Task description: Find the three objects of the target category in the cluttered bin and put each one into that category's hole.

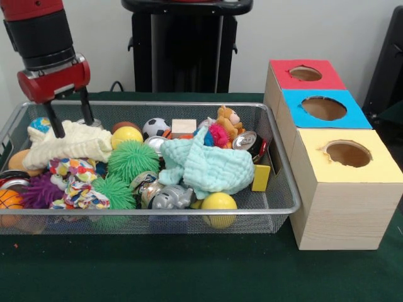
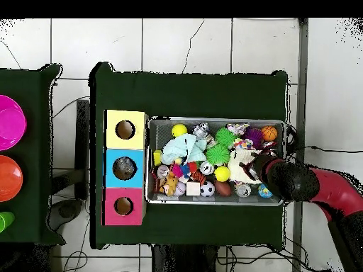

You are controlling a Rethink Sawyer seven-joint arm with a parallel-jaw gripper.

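The silver wire-mesh bin (image 1: 284,201) sits on the green table, full of toys; it also shows in the overhead view (image 2: 213,120). My gripper (image 1: 72,123) hangs over the bin's far left corner, open, with its black fingertips (image 1: 58,130) set down on either side of the top of a cream cloth (image 1: 69,146). In the overhead view the gripper (image 2: 257,167) is at the bin's right end. No crushed clear bottle shows plainly in the bin; the cloths hide part of the clutter. The blue-topped box's hole (image 1: 323,108) is right of the bin; something greyish shows inside the hole from overhead (image 2: 125,168).
The red-topped hole (image 1: 305,73) and the yellow-topped hole (image 1: 347,153) flank the blue one. A teal cloth (image 1: 211,168), green spiky balls (image 1: 131,160), a silver toy animal (image 1: 170,198), crushed cans (image 1: 247,141) and yellow balls (image 1: 218,202) fill the bin.
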